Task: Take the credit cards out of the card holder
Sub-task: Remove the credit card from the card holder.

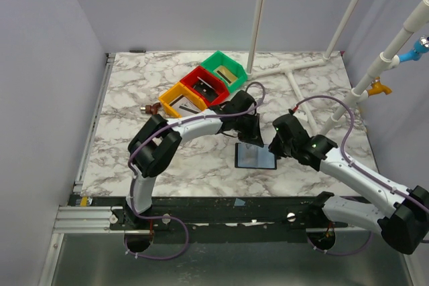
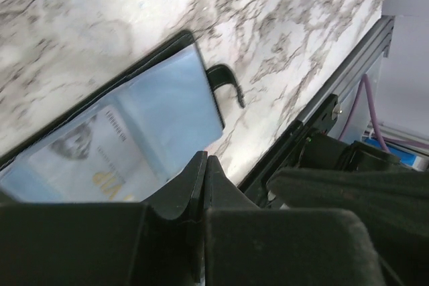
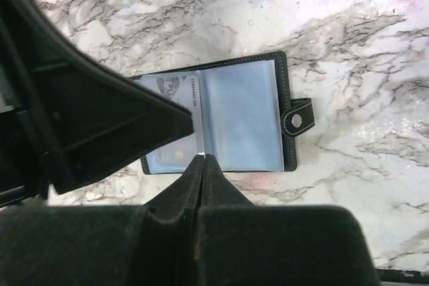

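The card holder (image 1: 258, 159) lies open on the marble table, bluish clear sleeves up, its snap strap (image 3: 297, 120) sticking out to one side. In the left sleeve sits a pale credit card (image 3: 175, 155) with a chip; the left wrist view shows it with gold letters (image 2: 87, 159). My left gripper (image 1: 251, 140) is shut, tips (image 2: 204, 160) low over the holder's (image 2: 167, 98) sleeve. My right gripper (image 3: 203, 159) is shut too, its tips well above the holder's far right corner. Neither visibly holds a card.
Yellow (image 1: 182, 100), red (image 1: 204, 85) and green (image 1: 225, 69) bins stand in a diagonal row behind the left arm, each with flat items inside. White pipes (image 1: 295, 66) lie and rise at the back right. A metal rail (image 2: 348, 65) borders the table's near edge.
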